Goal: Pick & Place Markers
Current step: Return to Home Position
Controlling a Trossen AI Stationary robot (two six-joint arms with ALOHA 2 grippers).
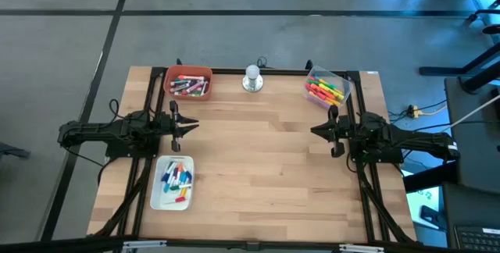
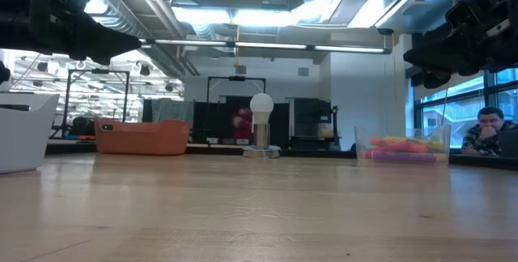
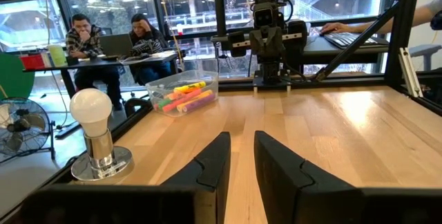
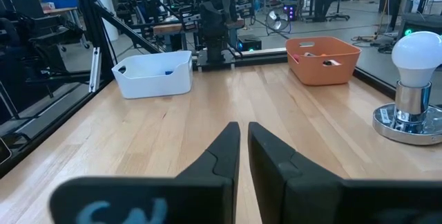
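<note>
- Overhead, the left gripper is hovering by the left edge of the tabletop and the right gripper by its right edge, tips facing each other, well apart
- The left wrist view is showing the left fingers standing a narrow slit apart, gripping nothing; the right wrist view is showing the right fingers almost together, likewise empty
- Only the high view is looking down into the bins: markers are lying in the white bin beside the left arm, with more in the orange bin and the clear bin along the far edge
- The low view is giving just the walls of the white and orange bins, though markers are showing through the clear one's side
- The bulb-shaped knob is standing between the orange and clear bins
- Seated people are appearing beyond the tabletop in the left wrist view
</note>
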